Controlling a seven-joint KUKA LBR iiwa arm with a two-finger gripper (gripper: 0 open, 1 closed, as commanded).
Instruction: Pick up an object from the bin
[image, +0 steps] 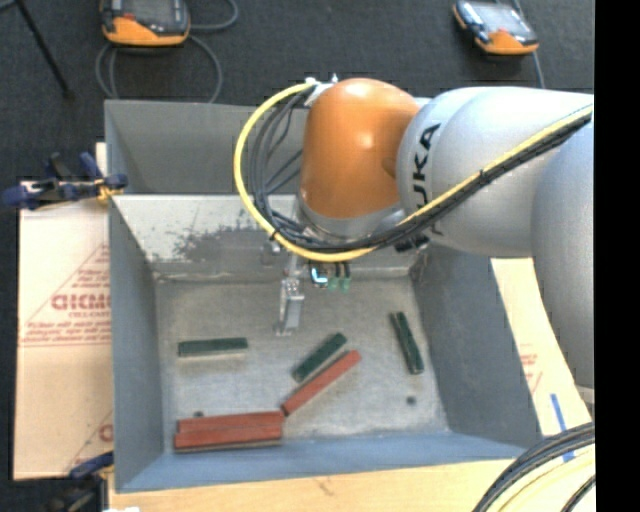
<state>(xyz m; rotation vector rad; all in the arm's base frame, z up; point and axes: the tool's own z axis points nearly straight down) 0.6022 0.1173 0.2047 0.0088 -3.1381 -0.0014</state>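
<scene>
**A:** What do we count in the bin (135, 330)?

**B:** We count five things: three dark green bars and two red-brown pieces.

**A:** And where do we see the tool?

**B:** The tool (290, 322) hangs below the arm's orange cover (355, 150), over bare bin floor near the back wall. We cannot tell whether it is apart or together.

**A:** Which thing lies nearest to the tool?

**B:** The middle green bar (320, 355) lies near it, just below and to the view's right of the tool, and it is tilted. The red strip (322, 382) runs just beside that bar on the side away from the tool, at about the same tilt.

**A:** And the other three?

**B:** The left green bar (211, 347) lies flat, below the tool and toward the view's left. The right green bar (406, 342) is well apart from the tool, toward the view's right and nearly upright in the view. The red block (228, 431) is the widest piece and the farthest from the tool, by the front wall. The strip's lower end reaches the block's corner, though we cannot tell whether they touch.
</scene>
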